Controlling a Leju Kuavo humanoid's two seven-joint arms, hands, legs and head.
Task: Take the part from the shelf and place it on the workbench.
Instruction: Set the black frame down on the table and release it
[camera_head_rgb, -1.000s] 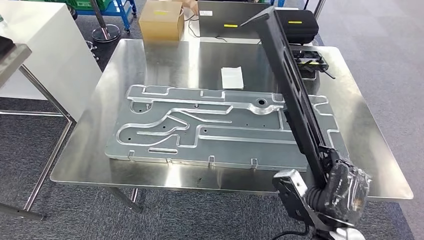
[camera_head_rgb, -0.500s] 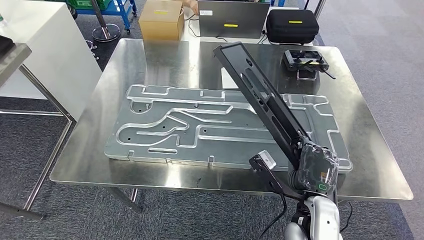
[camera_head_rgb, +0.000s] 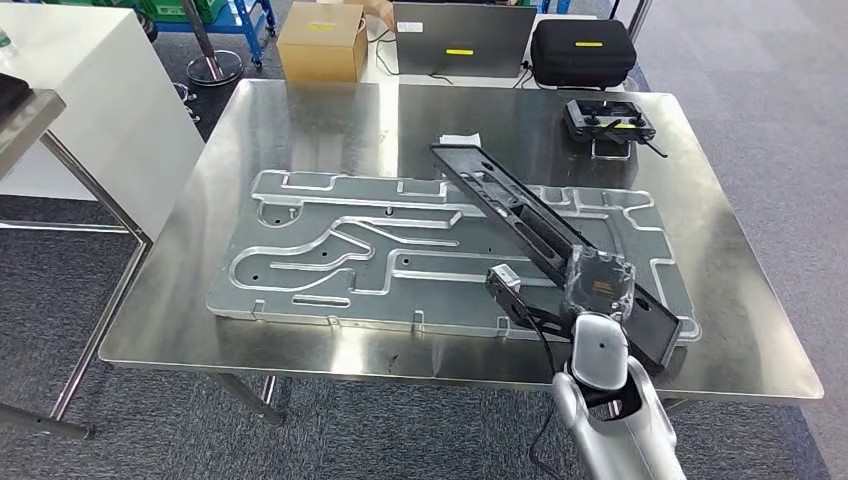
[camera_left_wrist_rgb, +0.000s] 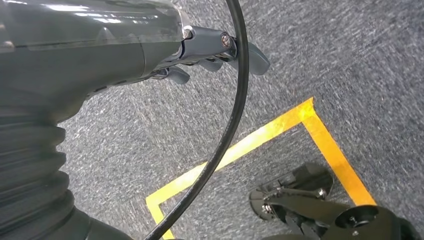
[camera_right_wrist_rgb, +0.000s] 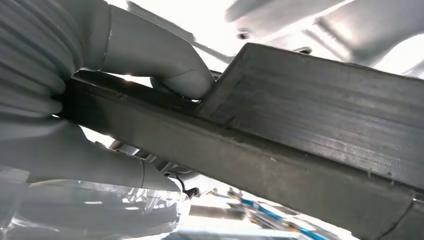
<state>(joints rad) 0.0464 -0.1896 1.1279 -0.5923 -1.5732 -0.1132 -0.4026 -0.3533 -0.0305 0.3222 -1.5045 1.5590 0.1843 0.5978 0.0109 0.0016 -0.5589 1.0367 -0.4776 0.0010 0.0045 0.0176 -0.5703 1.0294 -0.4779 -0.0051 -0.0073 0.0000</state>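
Observation:
A long black bar-shaped part (camera_head_rgb: 520, 210) lies slanted low over the large machined metal plate (camera_head_rgb: 330, 250) on the steel workbench (camera_head_rgb: 300, 120). Its far end reaches toward a white paper. My right hand (camera_head_rgb: 598, 285), wrapped in clear plastic, grips the part near its near end. In the right wrist view the thumb and fingers (camera_right_wrist_rgb: 150, 55) clasp the dark part (camera_right_wrist_rgb: 300, 135) from both sides. My left hand (camera_left_wrist_rgb: 200, 45) hangs over grey carpet, fingers curled, holding nothing.
A black controller (camera_head_rgb: 610, 122) and a white paper (camera_head_rgb: 462, 140) lie at the back of the bench. Behind it stand a cardboard box (camera_head_rgb: 322, 40), a laptop (camera_head_rgb: 462, 38) and a black case (camera_head_rgb: 583, 50). A white table (camera_head_rgb: 90, 100) stands at the left. Yellow floor tape (camera_left_wrist_rgb: 260, 140) marks the carpet.
My right hand has swung the black part down from steeply raised to nearly flat over the metal plate, and the hand has moved forward over the bench's front edge.

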